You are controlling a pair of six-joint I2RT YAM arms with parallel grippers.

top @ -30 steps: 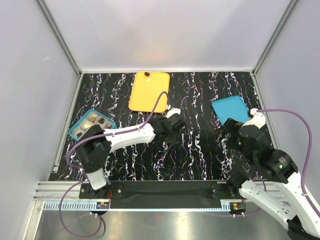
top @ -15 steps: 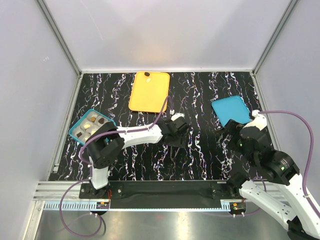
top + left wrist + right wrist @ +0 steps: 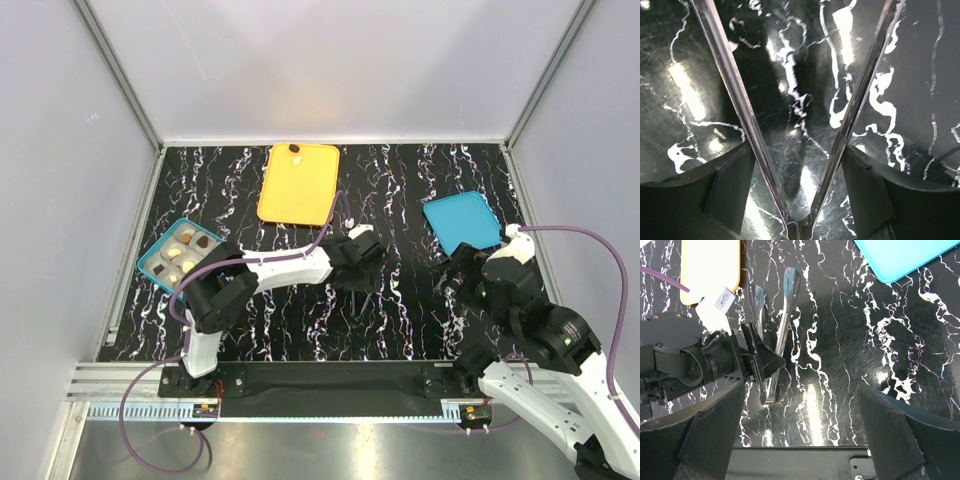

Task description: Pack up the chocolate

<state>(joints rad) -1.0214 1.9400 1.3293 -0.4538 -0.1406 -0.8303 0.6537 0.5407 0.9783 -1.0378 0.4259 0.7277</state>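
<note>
- Left tool (image 3: 797,150) has moved toward mid-tabletop, relaxing around the tongs (image 3: 735,100); blades spread, empty.
- Right tool (image 3: 800,386): wide, empty.
- Chocolate (image 3: 190,248): in box (image 3: 150,264), left edge; two pieces remain on far-edge tray (image 3: 300,195).

The left arm (image 3: 270,268) and the right arm (image 3: 545,345) look alike: glossy white moulded shells over the long links, and chunky matte-black cylindrical housings at the joints. A thin purple cable (image 3: 322,208) loops off the left arm's wrist, and a second purple cable (image 3: 590,240) arches from the right arm's wrist. Another purple loop trails below the black left base (image 3: 193,378) at the near edge of the black, white-veined table (image 3: 420,320). A small green light (image 3: 566,340) glows on one black housing of the right arm. The left gripper (image 3: 797,149) and the right gripper (image 3: 800,390) have dark grey, wedge-shaped fingers. A white rectangular label (image 3: 723,297) sits on the left wrist.
</note>
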